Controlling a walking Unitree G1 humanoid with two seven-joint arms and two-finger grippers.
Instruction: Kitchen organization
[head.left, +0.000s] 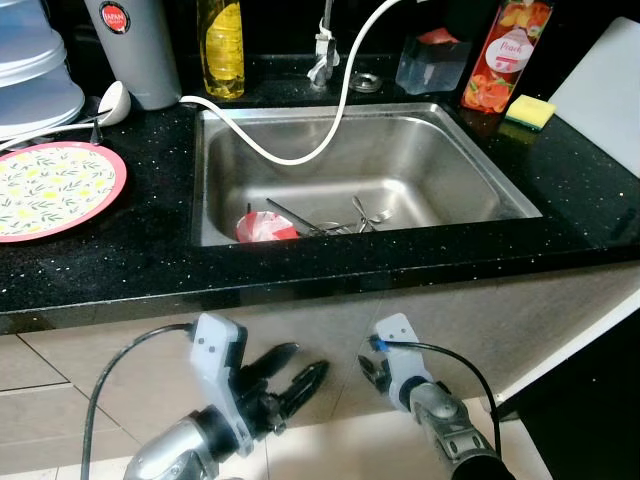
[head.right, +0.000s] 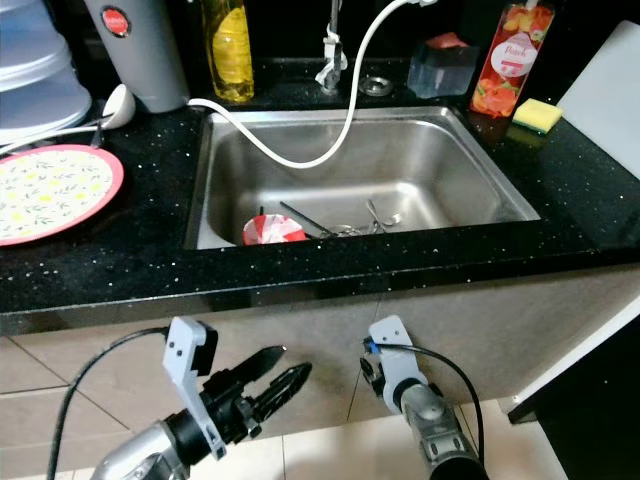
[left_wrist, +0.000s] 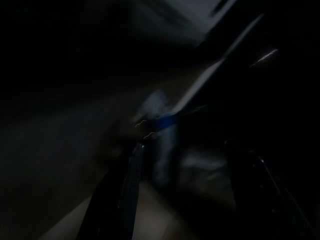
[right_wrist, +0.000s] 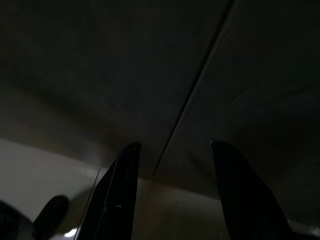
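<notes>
Both eye views look down from up high at the same sink (head.left: 360, 170), while both wrist views look along dark fingers (right_wrist: 122, 190).

Black speckled counter (head.left: 150, 255), pink-rimmed lemon-patterned plate (head.left: 50, 187), steel sink (head.left: 420, 160)

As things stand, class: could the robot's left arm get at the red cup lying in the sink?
Probably not yet. The left gripper hangs open below the counter edge, in front of the cabinet. The red cup lies inside the sink, so the arm must first rise over that edge.

White hose (head.left: 300, 150) across open sink (head.left: 440, 160)
</notes>
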